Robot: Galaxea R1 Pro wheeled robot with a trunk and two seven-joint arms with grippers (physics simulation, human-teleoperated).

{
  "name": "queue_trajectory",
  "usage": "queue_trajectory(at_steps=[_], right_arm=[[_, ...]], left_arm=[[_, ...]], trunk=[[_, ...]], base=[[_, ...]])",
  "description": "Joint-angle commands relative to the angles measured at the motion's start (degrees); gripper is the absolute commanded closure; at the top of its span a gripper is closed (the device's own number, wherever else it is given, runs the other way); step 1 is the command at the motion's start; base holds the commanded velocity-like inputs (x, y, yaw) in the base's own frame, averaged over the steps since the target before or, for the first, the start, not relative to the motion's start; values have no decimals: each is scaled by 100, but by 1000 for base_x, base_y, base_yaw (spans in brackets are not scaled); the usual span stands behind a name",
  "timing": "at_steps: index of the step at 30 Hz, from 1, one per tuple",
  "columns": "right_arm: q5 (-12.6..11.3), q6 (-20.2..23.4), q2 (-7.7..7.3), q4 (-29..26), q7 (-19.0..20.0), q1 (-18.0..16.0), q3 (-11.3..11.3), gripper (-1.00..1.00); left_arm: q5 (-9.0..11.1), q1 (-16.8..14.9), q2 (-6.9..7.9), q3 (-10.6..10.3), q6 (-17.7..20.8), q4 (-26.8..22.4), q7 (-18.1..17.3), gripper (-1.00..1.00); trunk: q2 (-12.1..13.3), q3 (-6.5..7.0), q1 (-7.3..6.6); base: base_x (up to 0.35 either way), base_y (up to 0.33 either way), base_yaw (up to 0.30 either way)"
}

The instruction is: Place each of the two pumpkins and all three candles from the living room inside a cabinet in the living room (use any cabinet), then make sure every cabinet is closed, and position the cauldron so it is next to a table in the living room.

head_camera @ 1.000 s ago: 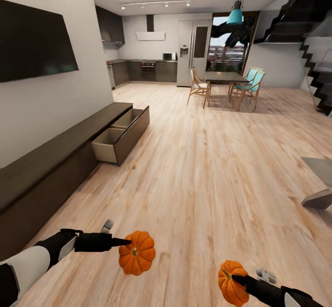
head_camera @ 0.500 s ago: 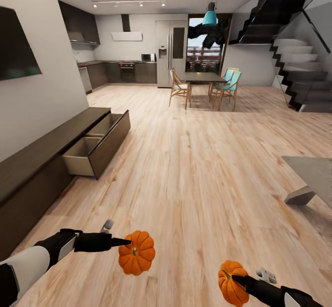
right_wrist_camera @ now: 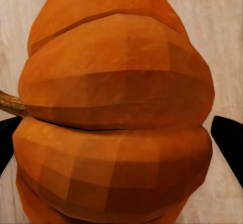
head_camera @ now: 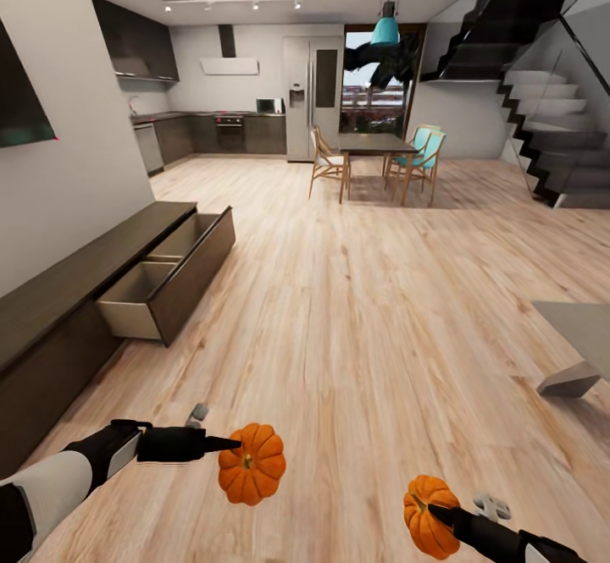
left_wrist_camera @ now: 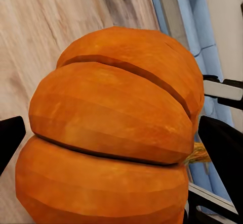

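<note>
Cabinet (head_camera: 59, 292): long, low and dark, running along the wall from 8 o'clock toward 11 o'clock in the head view. Its long axis follows the wall. One drawer (head_camera: 161, 279) stands pulled out into the room, pale inside, nothing visible in it.

Table (head_camera: 585, 334): a corner of a pale-grey top with one angled leg at 3 o'clock, well apart from both arms.

Left pumpkin (head_camera: 252, 464): held clear of the floor at 6 o'clock, stem facing the camera. The left gripper (head_camera: 233, 443) is clamped on it; the left wrist view shows a dark finger on each flank of the fruit.

Right pumpkin (head_camera: 429, 505): at 5 o'clock, stem pointing toward 9 o'clock. The right gripper (head_camera: 440, 512) is clamped on it likewise, with a dark finger on either side in the right wrist view.

Governing relation: the open drawer lies at 10 to 11 o'clock from both grippers, well apart, beyond reach as judged. The left arm is the nearer. The base would need to close in before either pumpkin can be lowered in.
</note>
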Motion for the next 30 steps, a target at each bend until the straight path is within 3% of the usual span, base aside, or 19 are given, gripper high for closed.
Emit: queue_trajectory(at_steps=[1,15,30], right_arm=[[-21,0,0,-2,1,2,-29,100],[-32,-152,0,7,2,8,-29,100],[-32,-157,0,7,2,11,-31,100]], left_arm=[[6,0,0,50,-1,-4,2,100],[6,1,-1,50,-1,-1,2,100],[6,-1,0,50,-1,-1,2,100]], trunk=[[0,1,0],[0,76,0],[0,79,0]], base=[[330,0,0],[330,0,-166],[330,0,-7]])
